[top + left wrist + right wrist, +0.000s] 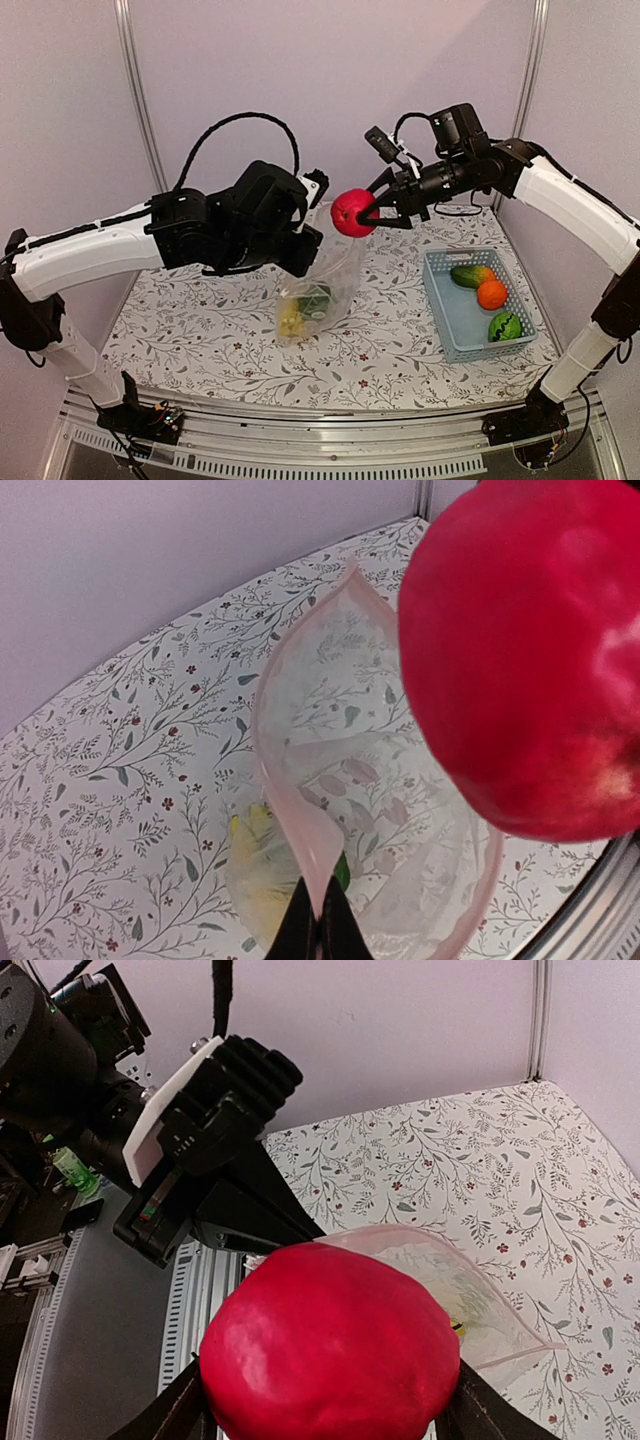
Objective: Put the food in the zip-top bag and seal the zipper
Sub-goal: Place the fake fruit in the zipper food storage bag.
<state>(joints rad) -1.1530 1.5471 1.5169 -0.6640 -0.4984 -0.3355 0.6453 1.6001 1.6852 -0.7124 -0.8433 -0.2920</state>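
1. left gripper clenched on the zipper; one side of the bag mouth pinched and lifted; mouth gaping open.
2. bag hanging from that grip, lower end down on the middle of the worktop; bananas and a dark green piece inside at the bottom.
3. right gripper grasping the apple, jaws spread wide around its sides; apple in the air at the bag's mouth, above the rim, not yet inside.
4. basket near the right edge of the worktop, well apart from the bag; inside it, from far end to near end: mango, orange, striped ball.
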